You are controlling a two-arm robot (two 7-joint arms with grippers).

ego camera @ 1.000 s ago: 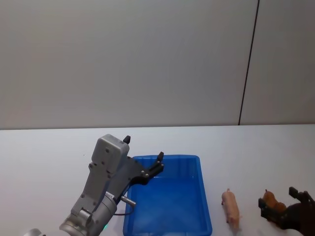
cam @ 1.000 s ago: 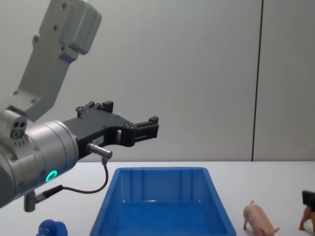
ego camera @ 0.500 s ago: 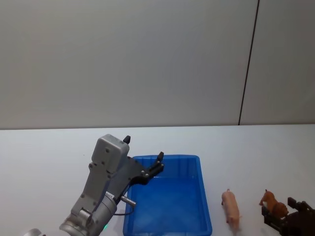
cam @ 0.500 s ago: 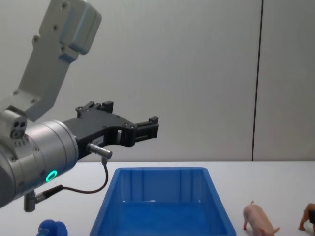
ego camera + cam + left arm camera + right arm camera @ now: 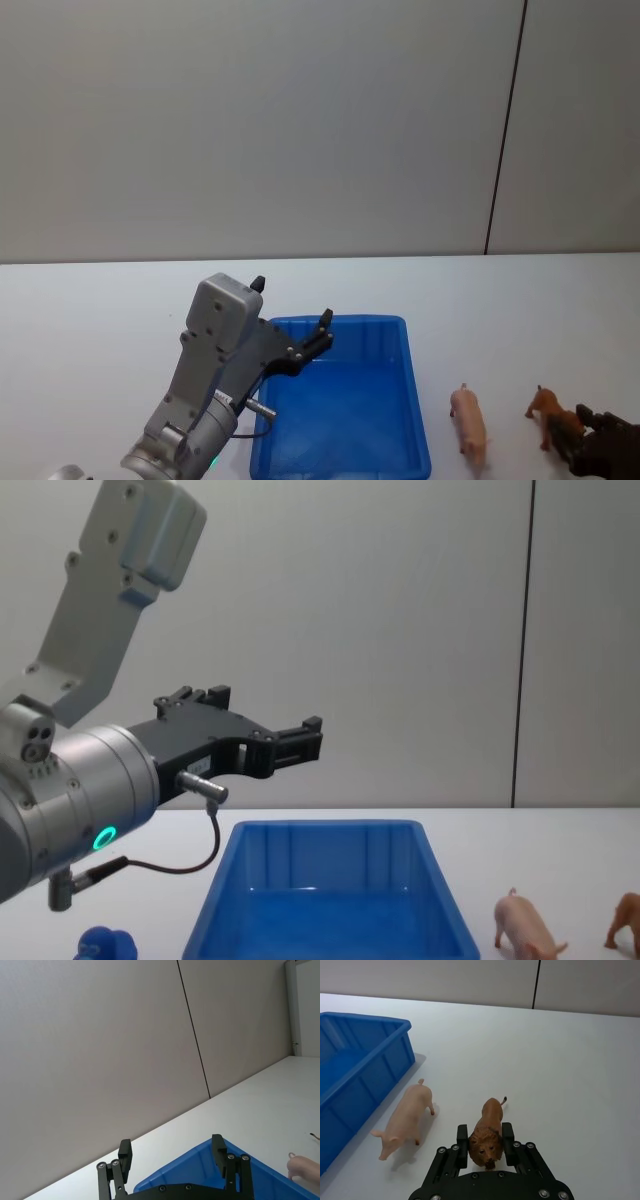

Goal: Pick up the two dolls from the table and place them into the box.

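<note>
The two dolls stand on the white table (image 5: 560, 1060) to the right of the blue box (image 5: 375, 321), both outside it. The pink pig (image 5: 402, 1122) is on its feet just beside the box's right wall, its snout turned towards me and its curled tail pointing away. The brown lion (image 5: 490, 1110) stands just to the right of the pig, apart from it, also facing me with its tail to the far side. My right gripper (image 5: 485, 1132) is low at the table on the lion's near side. Its two black fingers (image 5: 462, 1135) are closed against either side of the maned head, and the lion's feet are on the table. In the head view, this gripper sits at the lower right corner with the lion's body reaching out beyond it. My left gripper (image 5: 171, 1146) hangs in the air well above the left part of the box. It points forwards, its fingers are spread apart, and nothing is between them. The box lies flat on the table in front of me, and I see nothing inside it.
</note>
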